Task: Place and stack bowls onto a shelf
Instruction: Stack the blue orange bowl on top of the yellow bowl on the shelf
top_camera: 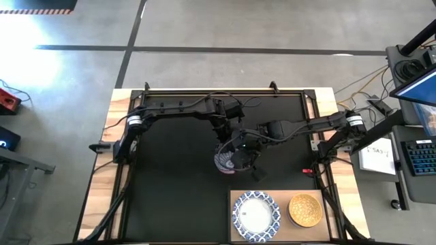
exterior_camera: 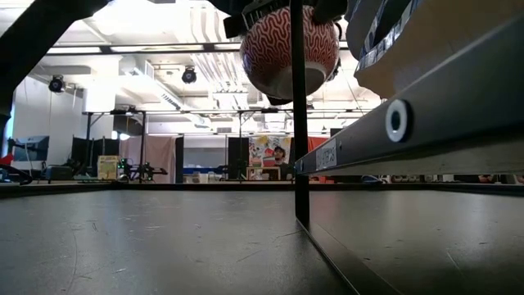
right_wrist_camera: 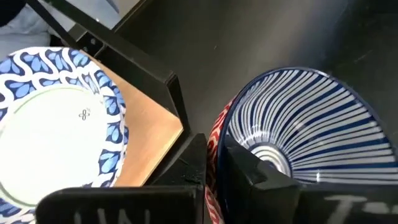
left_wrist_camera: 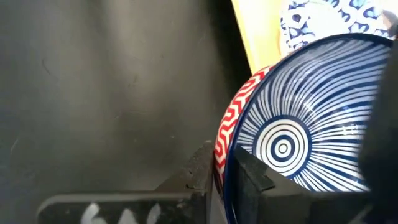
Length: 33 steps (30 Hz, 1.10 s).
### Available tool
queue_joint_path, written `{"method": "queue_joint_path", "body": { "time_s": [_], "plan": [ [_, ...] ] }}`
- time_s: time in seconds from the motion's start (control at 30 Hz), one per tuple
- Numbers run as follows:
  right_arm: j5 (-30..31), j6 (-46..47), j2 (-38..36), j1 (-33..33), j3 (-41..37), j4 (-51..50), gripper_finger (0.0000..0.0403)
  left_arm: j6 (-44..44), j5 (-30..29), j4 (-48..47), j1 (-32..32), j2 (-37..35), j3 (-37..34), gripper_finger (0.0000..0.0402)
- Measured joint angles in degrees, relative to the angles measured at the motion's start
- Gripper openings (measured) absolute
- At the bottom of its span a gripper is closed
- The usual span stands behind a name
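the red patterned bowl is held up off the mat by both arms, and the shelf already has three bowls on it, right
Not quite: the shelf holds two bowls, not three, a white bowl with a blue rim and an orange-yellow bowl, as the high view shows. The red patterned bowl is indeed held up by both arms.

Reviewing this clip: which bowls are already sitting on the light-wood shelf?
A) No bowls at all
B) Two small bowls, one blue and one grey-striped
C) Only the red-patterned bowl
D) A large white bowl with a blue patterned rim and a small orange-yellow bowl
D: in the high view the shelf carries the white bowl with a blue rim and the orange-yellow bowl side by side, nothing else.
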Motion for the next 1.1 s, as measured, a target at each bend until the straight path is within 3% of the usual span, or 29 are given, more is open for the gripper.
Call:
{"method": "queue_joint_path", "body": {
  "time_s": [0.6, 0.87, 1.1],
  "plan": [
    [-0.13, 1.94, 0.02, 0.0, -0.02, -4.79, 0.0013, -1.17, -1.64, 0.43, 0.07, -0.02, 0.0, 0.0202],
    [-0.09, 5.47, 0.11, -0.2, -0.11, -8.3, 0.0013, -1.6, -1.65, 1.97, 0.17, -0.24, 0.02, 0.0223],
    [0.42, 9.36, -0.03, -0.26, -0.09, -10.35, 0.0013, -2.71, -8.66, 3.81, 0.2, -0.24, 0.02, 0.0224]
  ]
}}
